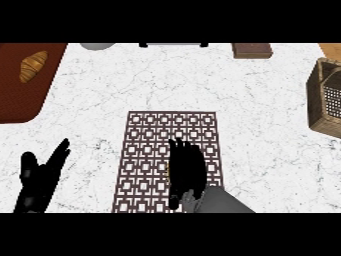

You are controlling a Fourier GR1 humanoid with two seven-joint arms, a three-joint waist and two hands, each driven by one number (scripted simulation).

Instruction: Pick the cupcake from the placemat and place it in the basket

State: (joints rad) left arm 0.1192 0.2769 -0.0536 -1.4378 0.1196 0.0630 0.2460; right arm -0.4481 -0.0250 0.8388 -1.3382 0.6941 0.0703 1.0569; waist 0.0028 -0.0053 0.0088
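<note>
- The brown-and-white lattice-patterned placemat (147,150) lies flat at the centre of the white marbled surface (92,115), directly ahead of me. I judge it was set there to keep the pick-up point within short reach of either arm.
- The black right hand (185,170) sits over the right half of the placemat, with its grey forearm entering from the lower edge.
- Only a thin golden sliver of the cupcake is visible in my head view, at the left edge of the right hand. I judge that it sits under the right hand, since that hand covers the only hidden part of the placemat.
- From this steep angle I cannot tell whether the right hand is closed on anything, so I treat the grasp as unconfirmed.
- The black left hand (41,180) rests on the surface at the lower left, beside the placemat and apart from it. Its fingers are straight, spread wide and hold nothing, and the hand is parked clear of the working arm.
- The woven tan wicker basket (334,122) stands at the right edge, well apart from the placemat. Being on the right arm's side, it favours a single-arm transfer.
- A golden croissant (33,66) lies on a dark red-brown mat (7,95) at the far left, which has no part in this task.
- Judged step: securing the cupcake; the carry to the basket is not yet done.
</note>
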